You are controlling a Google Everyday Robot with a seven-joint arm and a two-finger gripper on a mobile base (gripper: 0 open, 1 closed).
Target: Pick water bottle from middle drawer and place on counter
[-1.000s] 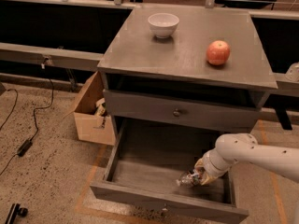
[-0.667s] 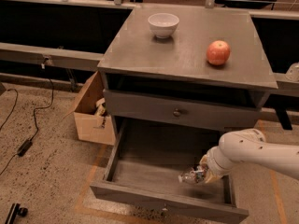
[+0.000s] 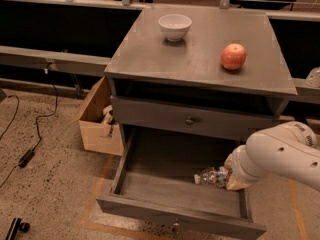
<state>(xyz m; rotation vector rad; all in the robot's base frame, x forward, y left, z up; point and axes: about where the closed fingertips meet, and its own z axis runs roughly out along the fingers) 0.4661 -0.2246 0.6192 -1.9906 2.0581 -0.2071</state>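
Observation:
The water bottle (image 3: 209, 176), clear with a white cap and a dark label, is held on its side in my gripper above the right of the open middle drawer (image 3: 165, 186), cap pointing left. My gripper (image 3: 226, 177) is raised above the drawer at the bottle's right end, mostly hidden behind my white arm (image 3: 280, 154). The arm reaches in from the right. The grey counter (image 3: 200, 54) is above, on top of the cabinet.
A white bowl (image 3: 174, 26) stands at the back of the counter and a red apple (image 3: 233, 56) at its right. A shut drawer front with a knob (image 3: 189, 120) overhangs the open drawer. A cardboard box (image 3: 97, 121) stands left of the cabinet. A cable (image 3: 30, 134) lies on the floor.
The bottle and the gripper at its end sit a little higher and further right in the picture than before. My arm has lifted upward.

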